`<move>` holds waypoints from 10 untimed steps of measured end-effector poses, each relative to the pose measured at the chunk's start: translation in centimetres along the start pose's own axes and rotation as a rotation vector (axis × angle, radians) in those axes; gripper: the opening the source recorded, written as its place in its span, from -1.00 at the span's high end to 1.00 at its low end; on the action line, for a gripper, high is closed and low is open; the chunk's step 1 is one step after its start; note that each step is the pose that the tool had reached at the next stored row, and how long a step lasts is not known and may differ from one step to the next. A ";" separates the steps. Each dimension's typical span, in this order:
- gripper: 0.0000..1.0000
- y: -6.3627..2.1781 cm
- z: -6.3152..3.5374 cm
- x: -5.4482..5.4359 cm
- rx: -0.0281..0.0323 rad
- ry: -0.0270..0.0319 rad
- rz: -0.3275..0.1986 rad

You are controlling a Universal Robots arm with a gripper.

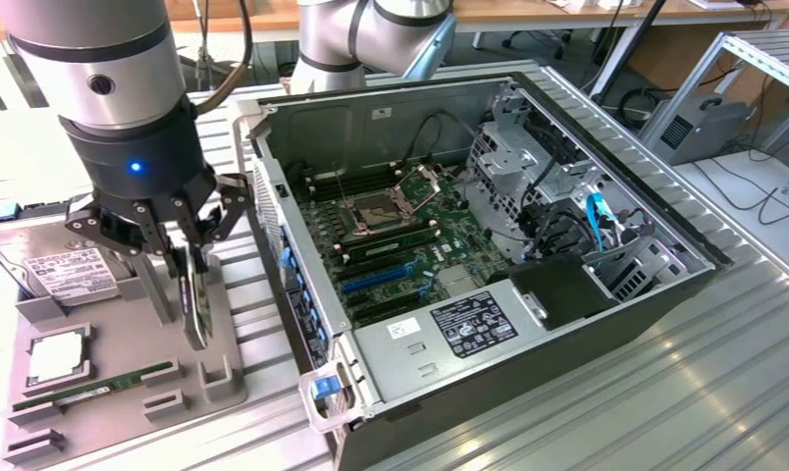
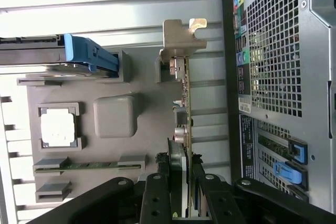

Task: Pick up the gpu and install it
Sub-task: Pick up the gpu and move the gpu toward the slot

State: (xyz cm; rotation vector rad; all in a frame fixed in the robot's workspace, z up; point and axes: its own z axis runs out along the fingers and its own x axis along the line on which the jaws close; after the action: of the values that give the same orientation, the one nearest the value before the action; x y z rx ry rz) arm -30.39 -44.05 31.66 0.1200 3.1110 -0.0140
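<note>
The jaws are clenched on the thin dark gpu card with a silver metal bracket [image 2: 185, 103]. It hangs on edge over the grey plastic tray [image 1: 107, 417], along the tray's side nearest the open black computer case [image 1: 578, 363].

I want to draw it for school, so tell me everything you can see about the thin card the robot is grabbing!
The gpu is a thin flat card held upright in the air above the grey tray. A pale metal bracket with a bent tab caps one end, and small parts stick out from one face. The gripper has its jaws shut on both faces near the other end.
</note>
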 end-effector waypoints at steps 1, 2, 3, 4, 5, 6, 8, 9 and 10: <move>0.47 0.00 -0.06 0.0 0.0001 0.0000 0.000; 0.47 0.00 -0.11 0.0 0.0001 0.0000 0.000; 0.47 0.00 -0.18 0.0 0.0000 0.0000 0.000; 0.47 0.00 -0.23 0.0 0.0000 0.0000 0.000; 0.47 0.00 -0.32 0.0 0.0001 0.0000 0.000; 0.47 0.00 -0.39 0.0 0.0000 0.0000 0.000; 0.47 0.00 -0.54 0.0 0.0000 0.0000 0.000; 0.47 -0.01 -0.61 0.0 0.0000 0.0000 0.000; 0.47 0.00 -0.67 0.0 0.0000 0.0000 0.000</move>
State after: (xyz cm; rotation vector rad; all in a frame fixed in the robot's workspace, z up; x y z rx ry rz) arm -30.38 -44.05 32.33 0.1200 3.1110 -0.0140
